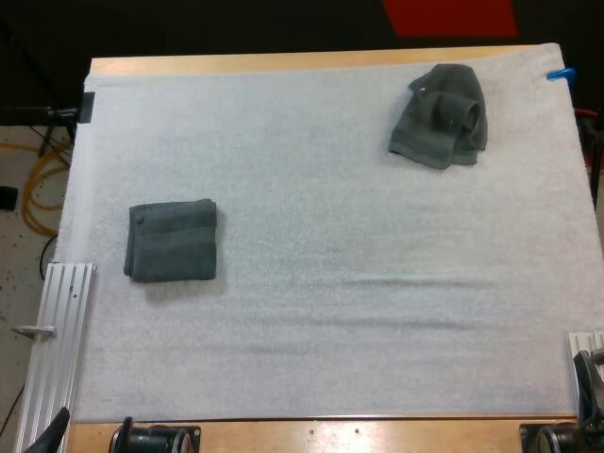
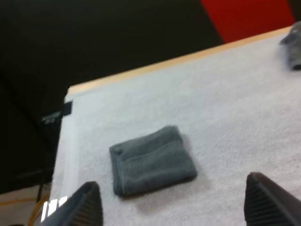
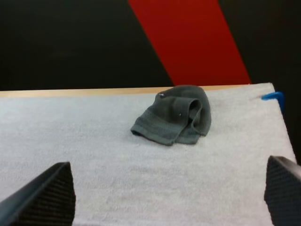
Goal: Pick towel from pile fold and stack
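Lying well apart, folded towel [image 1: 172,241], crumpled towel [image 1: 442,115]

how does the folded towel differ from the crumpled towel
The folded towel lies flat as a neat square; the crumpled towel is a lumpy, irregular heap. The folded towel sits at the left of the white mat, the crumpled towel at its far right. Both are dark grey-green.

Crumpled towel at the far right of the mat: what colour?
The crumpled towel is plain dark grey-green, clearest in the right wrist view.
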You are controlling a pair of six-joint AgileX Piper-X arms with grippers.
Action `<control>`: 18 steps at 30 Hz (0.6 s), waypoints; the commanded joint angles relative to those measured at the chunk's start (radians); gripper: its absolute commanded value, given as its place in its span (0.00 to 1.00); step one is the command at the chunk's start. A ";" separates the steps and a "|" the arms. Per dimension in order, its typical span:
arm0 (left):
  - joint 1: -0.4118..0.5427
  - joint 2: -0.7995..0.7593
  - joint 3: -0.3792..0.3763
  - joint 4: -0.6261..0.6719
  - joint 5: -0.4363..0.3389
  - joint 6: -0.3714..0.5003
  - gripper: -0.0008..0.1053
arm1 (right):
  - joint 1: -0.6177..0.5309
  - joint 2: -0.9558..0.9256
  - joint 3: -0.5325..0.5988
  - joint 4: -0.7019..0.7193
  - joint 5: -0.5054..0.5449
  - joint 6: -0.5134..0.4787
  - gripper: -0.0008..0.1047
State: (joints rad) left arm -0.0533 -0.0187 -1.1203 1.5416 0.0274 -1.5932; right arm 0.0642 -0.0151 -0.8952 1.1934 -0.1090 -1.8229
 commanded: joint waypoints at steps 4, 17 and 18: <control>0.002 -0.137 0.100 -0.061 -0.011 0.004 0.58 | -0.003 -0.040 0.045 -0.051 -0.008 -0.044 0.76; 0.002 -0.135 0.453 -0.452 0.057 -0.003 0.58 | -0.003 -0.038 0.292 -0.191 -0.008 -0.060 0.76; 0.002 -0.135 0.478 -0.461 0.057 -0.003 0.58 | -0.003 -0.038 0.305 -0.190 -0.008 -0.060 0.76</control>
State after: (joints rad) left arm -0.0533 -0.0140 -0.6530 1.1049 0.0786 -1.5870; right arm 0.0642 -0.0151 -0.5943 1.0126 -0.1090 -1.8700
